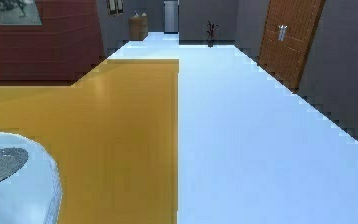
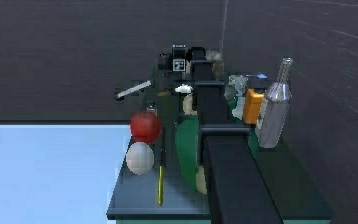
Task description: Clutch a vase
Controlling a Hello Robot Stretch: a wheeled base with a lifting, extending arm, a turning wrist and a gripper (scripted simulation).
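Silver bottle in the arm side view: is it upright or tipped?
Upright. The silver bottle stands on the dark table, its narrow neck pointing up.

Crowded table (image 2: 299, 192): red apple (image 2: 144, 125) and white ball (image 2: 139, 158) left of the arm (image 2: 237, 175), silver bottle (image 2: 276, 108) right; floor (image 1: 272, 130) ahead lies open.

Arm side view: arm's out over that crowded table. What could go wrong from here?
1. The red apple, white ball and green upright piece crowd the arm; a sideways sweep could knock them off the table.
2. The tall silver bottle stands by the arm's other side and may tip if brushed.
3. Small things cluster around the gripper, so it might grab the wrong one; whether it holds anything cannot be told.
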